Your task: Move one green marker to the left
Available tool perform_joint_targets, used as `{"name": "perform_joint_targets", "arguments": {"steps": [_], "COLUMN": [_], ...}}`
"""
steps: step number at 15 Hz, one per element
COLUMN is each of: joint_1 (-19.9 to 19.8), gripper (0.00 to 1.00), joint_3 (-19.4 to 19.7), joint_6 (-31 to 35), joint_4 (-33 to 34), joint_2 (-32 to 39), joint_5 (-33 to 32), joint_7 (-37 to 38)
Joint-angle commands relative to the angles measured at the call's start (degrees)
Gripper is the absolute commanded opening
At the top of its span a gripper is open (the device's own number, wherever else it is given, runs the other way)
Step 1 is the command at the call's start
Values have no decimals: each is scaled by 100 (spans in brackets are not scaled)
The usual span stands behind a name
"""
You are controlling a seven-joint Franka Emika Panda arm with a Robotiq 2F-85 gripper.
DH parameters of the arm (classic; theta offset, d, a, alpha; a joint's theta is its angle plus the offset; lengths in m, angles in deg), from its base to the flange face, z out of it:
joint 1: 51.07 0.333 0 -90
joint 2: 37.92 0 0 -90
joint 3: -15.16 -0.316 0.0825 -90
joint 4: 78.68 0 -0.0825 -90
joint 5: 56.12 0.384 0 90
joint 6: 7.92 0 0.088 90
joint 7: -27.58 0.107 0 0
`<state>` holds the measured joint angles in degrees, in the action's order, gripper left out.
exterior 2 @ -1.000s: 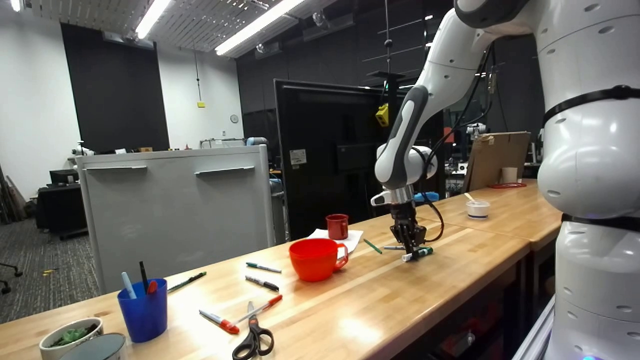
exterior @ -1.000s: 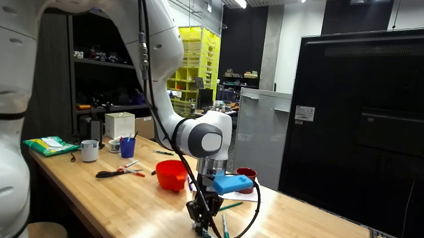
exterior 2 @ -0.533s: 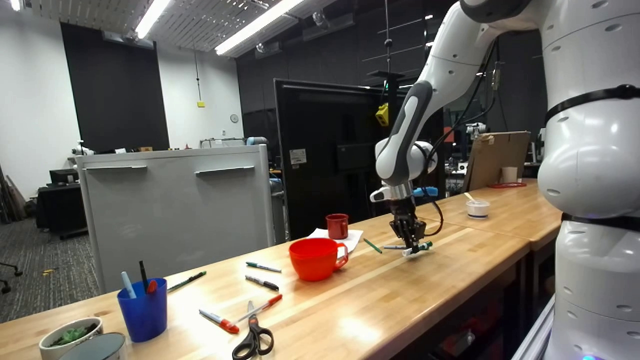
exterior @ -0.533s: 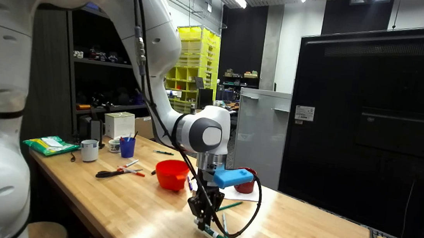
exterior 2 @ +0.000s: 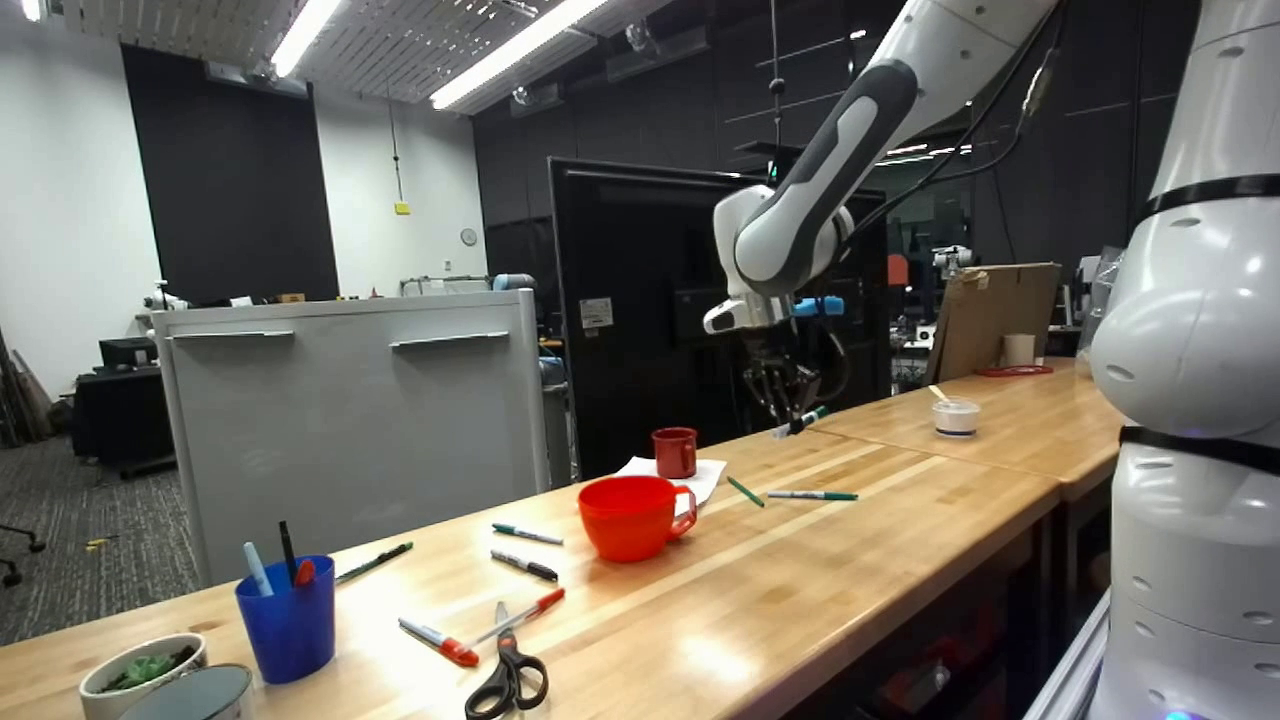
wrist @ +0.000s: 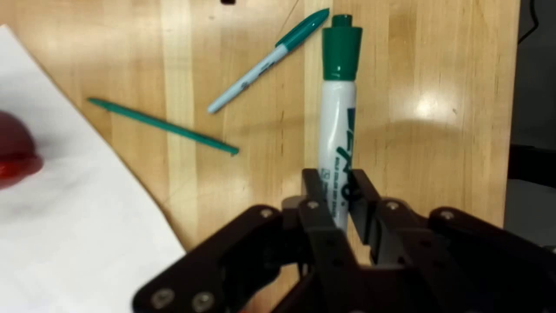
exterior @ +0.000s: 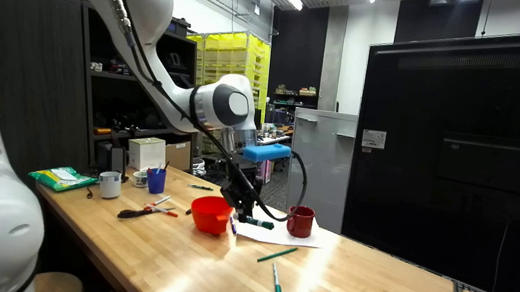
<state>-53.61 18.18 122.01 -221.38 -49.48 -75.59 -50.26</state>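
On the far left of an exterior view we see a green-and-yellow plastic packet [exterior: 63, 179] on the pale wooden counter [exterior: 159, 251]. Right of it we have a white cylindrical cup [exterior: 109, 186], then black-handled scissors [exterior: 132, 213] lower in the frame, then a blue plastic cup [exterior: 155, 183], with red-ended pens [exterior: 171, 214] near the scissors. Closer to the middle stands a wide, bright red bowl with a handle [exterior: 205, 219].

Just right of the bowl, about mid-frame, we find the black two-fingered gripper [exterior: 242, 216]. It hangs clear of the counter and pinches a thick white marker with a green cap [exterior: 259, 223], whose green end points toward the right of the frame in both exterior views. Below the marker we see part of a white paper sheet [exterior: 256, 235]; lower down a slim green pen [exterior: 277, 254] slants on the counter, and lower still lies a thin pale pen with a green cap [exterior: 277, 283]. Farther right, an upright dark red mug [exterior: 300, 224] stands on the sheet, and a large black panel [exterior: 455, 150] fills the right side.

In the wrist view, we see the sheet at lower left, both loose pens toward the upper left, and the marker right of centre, its barrel between the fingers [wrist: 310, 187] and its cap toward the top.
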Motion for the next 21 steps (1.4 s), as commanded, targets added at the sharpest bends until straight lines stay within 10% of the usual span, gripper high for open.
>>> {"name": "perform_joint_targets", "arguments": {"steps": [1, 19, 21], "joint_1": [429, 1656, 1585], "gripper": [5, 5, 20], "joint_3": [-359, -1660, -1649], "joint_6": [-382, -785, -577], "joint_4": [272, 3069, 2801], "joint_2": [-486, 1766, 1608], "joint_5": [60, 4, 138], "joint_7": [262, 1111, 934]}}
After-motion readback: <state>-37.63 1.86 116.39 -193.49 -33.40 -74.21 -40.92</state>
